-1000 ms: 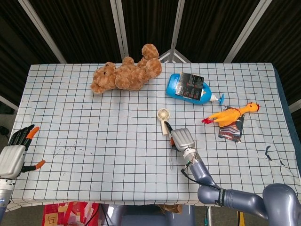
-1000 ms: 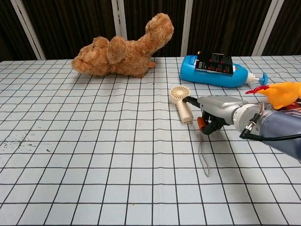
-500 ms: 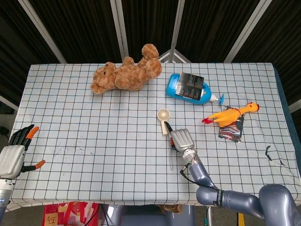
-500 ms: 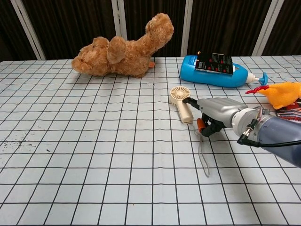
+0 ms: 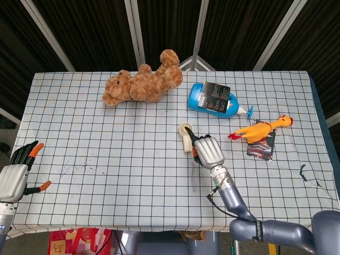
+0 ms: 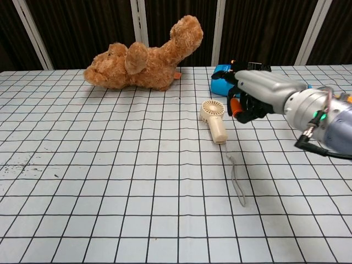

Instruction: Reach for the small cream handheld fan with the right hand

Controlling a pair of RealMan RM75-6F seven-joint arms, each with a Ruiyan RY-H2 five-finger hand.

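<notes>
Fingers (image 6: 240, 105) of the right hand (image 6: 258, 93) are curled down and inward with nothing between them, dark with orange tips, and they hang above the bench (image 6: 110, 181) just right of the fan (image 6: 214, 120). In the chest view that hand is raised clear of the checked cloth, apart from the fan, with its silver back turned up. In the head view the right hand (image 5: 208, 151) lies just beside the fan (image 5: 185, 136), on its right.

The fan lies flat near the middle of the bench, round head toward the far side, handle toward the near side. A thin cord (image 6: 235, 179) trails from the handle toward the near edge.

Left hand (image 5: 17, 171) is at the near left corner of the bench, fingers apart and holding nothing.

Behind the fan a teddy bear (image 6: 142, 58) lies on its side. A blue bottle (image 5: 215, 100) lies to its right, partly hidden by the right hand in the chest view. A rubber chicken (image 5: 261, 127) lies further right, over a dark packet (image 5: 261, 145).
</notes>
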